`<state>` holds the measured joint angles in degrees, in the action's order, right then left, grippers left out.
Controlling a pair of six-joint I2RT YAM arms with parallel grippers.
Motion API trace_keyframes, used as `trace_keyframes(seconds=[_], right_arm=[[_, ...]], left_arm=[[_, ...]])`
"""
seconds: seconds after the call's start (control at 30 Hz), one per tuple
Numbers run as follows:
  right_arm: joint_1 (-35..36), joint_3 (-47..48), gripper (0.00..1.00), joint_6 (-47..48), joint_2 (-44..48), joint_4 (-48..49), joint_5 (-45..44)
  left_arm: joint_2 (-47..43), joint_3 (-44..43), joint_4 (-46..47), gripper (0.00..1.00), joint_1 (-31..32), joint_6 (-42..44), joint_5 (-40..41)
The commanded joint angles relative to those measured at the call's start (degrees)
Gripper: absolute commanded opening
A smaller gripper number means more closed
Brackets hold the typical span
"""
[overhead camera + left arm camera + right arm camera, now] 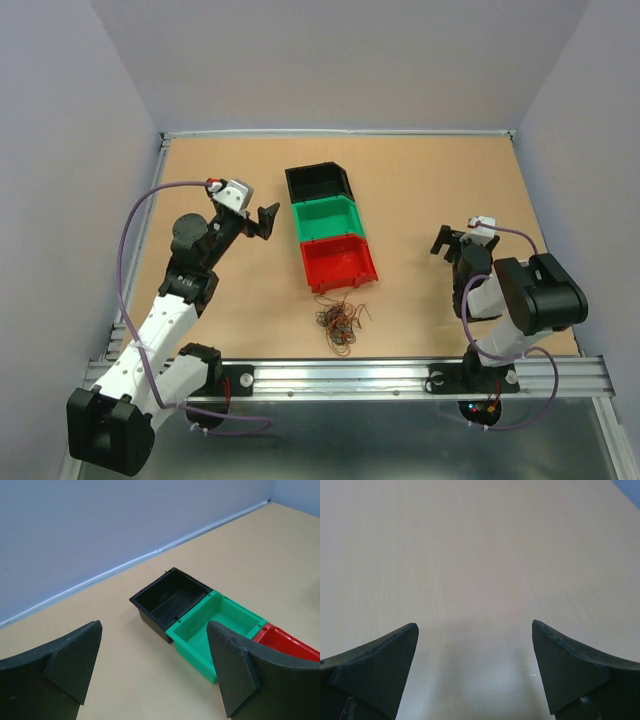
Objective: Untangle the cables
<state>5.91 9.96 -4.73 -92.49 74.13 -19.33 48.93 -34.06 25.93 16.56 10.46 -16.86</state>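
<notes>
Both jaws gape, holding nothing: our left gripper point(264, 222) hangs left of the green bin point(328, 220), our right gripper point(446, 240) over bare table point(430, 170). We find the cables point(340, 320) bunched just in front of the red bin point(338, 263), single strands too fine to trace; neither wrist camera catches them.

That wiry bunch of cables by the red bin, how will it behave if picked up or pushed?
The cables look hair-thin and looped, so probably floppy and light. They're tangled together, so lifting one strand would likely drag others along. Pushed, the flat bunch would probably slide, not roll.
</notes>
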Motion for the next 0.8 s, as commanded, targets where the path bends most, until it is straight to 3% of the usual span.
trace_keyframes(seconds=[0.0, 0.03, 0.07, 0.1, 0.13, 0.2, 0.23, 0.27, 0.3, 0.43, 0.57, 0.77], right_arm=[[1.5, -0.7, 1.00, 2.3, 8.0, 5.8, -7.7], [4.7, -0.6, 1.00, 3.3, 11.6, 0.4, -9.7], [5.9, -0.1, 1.00, 3.0, 21.5, -4.4, -10.6], [6.0, 0.8, 1.00, -7.7, 26.4, -10.3, -9.7], [6.0, 4.1, 1.00, -13.9, 32.1, -25.2, -8.1], [5.9, 6.6, 1.00, -19.1, 39.5, -36.0, 1.5], [5.9, 6.3, 1.00, -20.3, 44.8, -36.2, 12.0], [5.9, 3.7, 1.00, -21.4, 46.2, -34.7, 15.7], [6.0, 3.6, 1.00, -23.2, 47.0, -34.0, 18.4], [6.0, 10.5, 0.99, -23.4, 44.3, -51.1, 20.4], [6.0, 12.4, 0.99, -22.7, 41.3, -55.3, 16.5], [6.0, 13.2, 0.99, -23.0, 39.4, -56.9, 12.7]], left_arm=[[1.2, -1.3, 1.6, 0.99, 0.3, 1.6, -4.1], [2.0, -1.4, 1.3, 0.99, 0.3, 1.8, -4.1], [2.6, -1.6, 1.3, 0.99, 0.3, 1.8, -4.1], [3.2, -1.7, 1.3, 0.99, 0.3, 1.9, -3.8], [4.8, -2.5, 0.9, 0.99, 0.4, 1.8, -3.5], [7.1, -4.1, -0.6, 0.99, 0.4, 1.1, -2.0], [10.0, -5.2, -1.8, 0.99, 0.3, 0.6, -1.5], [11.5, -7.7, -4.3, 0.98, 0.5, 0.3, -0.7], [13.2, -8.9, -5.7, 0.98, 0.5, -1.1, 0.8], [23.5, -15.1, -12.2, 0.96, 0.6, -4.7, 2.5], [30.3, -20.1, -17.8, 0.93, 1.5, -8.3, 3.7], [37.1, -22.4, -21.7, 0.91, 2.2, -13.4, -2.9]])
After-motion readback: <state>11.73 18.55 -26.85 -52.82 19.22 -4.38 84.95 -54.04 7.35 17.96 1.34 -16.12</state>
